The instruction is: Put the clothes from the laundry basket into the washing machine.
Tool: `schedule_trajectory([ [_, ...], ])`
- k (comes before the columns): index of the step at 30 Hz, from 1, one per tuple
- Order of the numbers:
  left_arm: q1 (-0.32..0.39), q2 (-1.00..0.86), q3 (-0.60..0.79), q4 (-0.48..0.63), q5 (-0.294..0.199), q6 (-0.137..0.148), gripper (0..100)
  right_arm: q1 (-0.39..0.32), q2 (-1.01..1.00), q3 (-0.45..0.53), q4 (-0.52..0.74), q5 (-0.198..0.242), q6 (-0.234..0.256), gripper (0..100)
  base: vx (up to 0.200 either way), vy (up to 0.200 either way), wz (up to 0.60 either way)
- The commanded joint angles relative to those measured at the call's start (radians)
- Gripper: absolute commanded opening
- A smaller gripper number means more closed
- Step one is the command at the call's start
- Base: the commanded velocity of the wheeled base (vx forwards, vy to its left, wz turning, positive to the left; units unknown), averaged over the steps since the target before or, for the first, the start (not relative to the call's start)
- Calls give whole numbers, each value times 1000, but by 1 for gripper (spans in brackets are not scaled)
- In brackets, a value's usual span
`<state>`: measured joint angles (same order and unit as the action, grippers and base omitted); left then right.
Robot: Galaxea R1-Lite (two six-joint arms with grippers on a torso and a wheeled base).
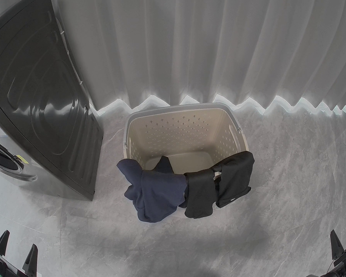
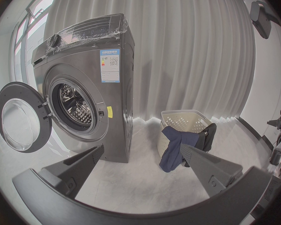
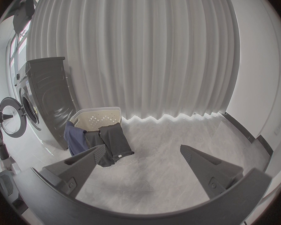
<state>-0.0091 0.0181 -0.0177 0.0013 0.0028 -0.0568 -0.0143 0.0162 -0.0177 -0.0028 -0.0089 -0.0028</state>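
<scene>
floor (image 1: 296,197): grey marble-look, white curtain (image 1: 219,39) behind | laundry basket (image 1: 182,106) beside washing machine (image 2: 84,60), door (image 2: 22,117) open | navy garment (image 1: 157,193), black garment (image 1: 234,177) draped over near rim | left gripper (image 2: 142,147), right gripper (image 3: 142,148): fingers wide, empty

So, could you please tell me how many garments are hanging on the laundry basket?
2: a navy garment over the laundry basket near rim, on the robot's left, and a black garment beside it, rightward. The black one's two hanging parts may be separate pieces.
</scene>
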Motion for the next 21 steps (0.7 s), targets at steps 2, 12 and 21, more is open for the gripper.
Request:
schedule_trajectory([
  [2,0,-13,16,0,0,0,100,0,-13,18,0,0,0,100,200,0,0],
  [12,0,-13,18,-1,2,-1,100,-1,-13,18,1,0,0,100,40,0,0],
  [21,0,-13,16,-1,2,-5,100,-1,-13,18,1,-6,-2,100,0,0,0],
])
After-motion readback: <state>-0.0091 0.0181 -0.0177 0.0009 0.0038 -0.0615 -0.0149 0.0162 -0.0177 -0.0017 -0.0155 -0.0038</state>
